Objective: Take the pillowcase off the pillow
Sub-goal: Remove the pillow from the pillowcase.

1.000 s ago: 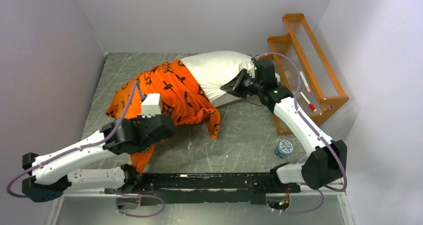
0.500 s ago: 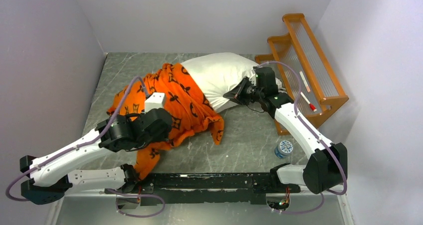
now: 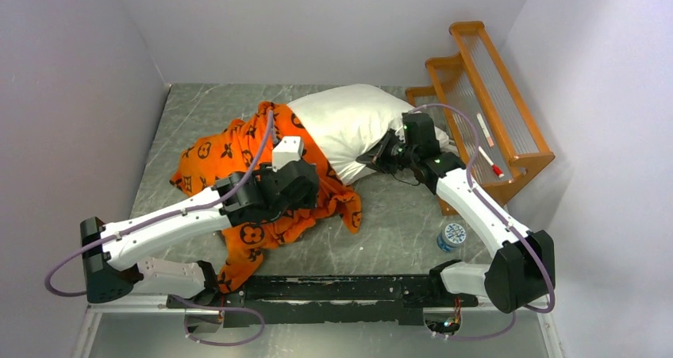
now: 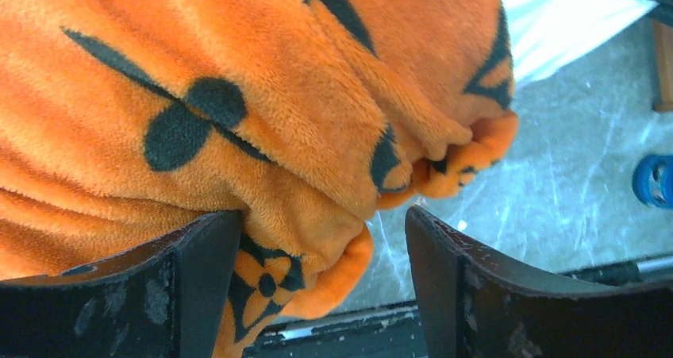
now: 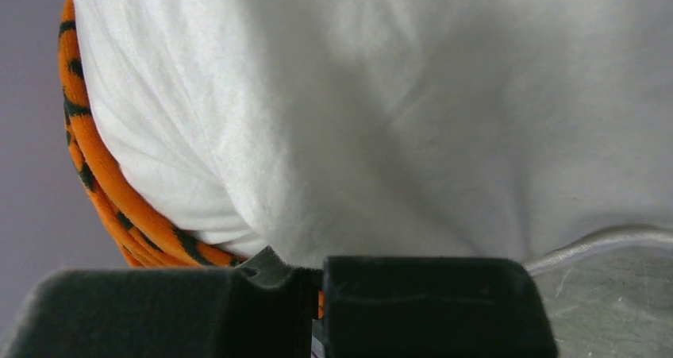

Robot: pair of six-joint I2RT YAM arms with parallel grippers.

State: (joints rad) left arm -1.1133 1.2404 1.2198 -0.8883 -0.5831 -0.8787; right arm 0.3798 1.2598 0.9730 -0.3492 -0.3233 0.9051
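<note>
The orange pillowcase with dark brown motifs lies bunched over the left end of the white pillow, whose right half is bare. My left gripper hangs over the pillowcase's near hem. In the left wrist view it is open, and a fold of the pillowcase sags between the fingers, touching the left one. My right gripper is at the pillow's near right edge. In the right wrist view it is shut, with creases of the pillow running into the jaws.
A wooden rack stands along the right wall with a pen-like stick on it. A bottle with a blue-printed cap stands by the right arm. The black base rail runs along the near edge.
My left gripper let go of the pillowcase and opened, and the left arm swung right and forward over the fabric. The pillowcase shifted right. The right gripper stayed shut at the pillow.
</note>
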